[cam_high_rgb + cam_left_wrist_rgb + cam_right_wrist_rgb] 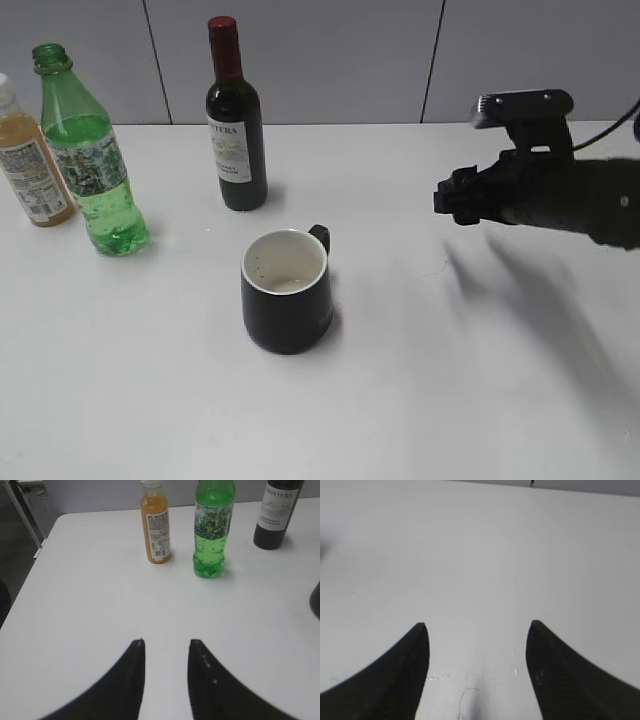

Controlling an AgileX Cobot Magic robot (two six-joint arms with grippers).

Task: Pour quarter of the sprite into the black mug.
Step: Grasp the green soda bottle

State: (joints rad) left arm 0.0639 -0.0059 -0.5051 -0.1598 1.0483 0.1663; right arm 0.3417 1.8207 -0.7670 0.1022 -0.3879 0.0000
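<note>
A white tabletop (450,400) holds three bottles and a mug. The sprite (88,160) is a tall green bottle with no cap, and it stands up straight near the back left of the tabletop. It has bubbly clear drink inside. Just beside it, on its left, stands an orange drink bottle (28,165) with a white cap. A dark wine bottle (235,125) with a red top stands farther to the right, near the back wall. The black mug (287,290) sits in the middle of the tabletop, in front of the wine bottle and well apart from the sprite. It is white inside and looks empty, and its little handle points to the back. The right gripper (455,198) hangs above the right side of the tabletop with its jaws wide apart and nothing between them. The left gripper (166,647) faces the sprite from far off, jaws partly open and holding nothing.
</note>
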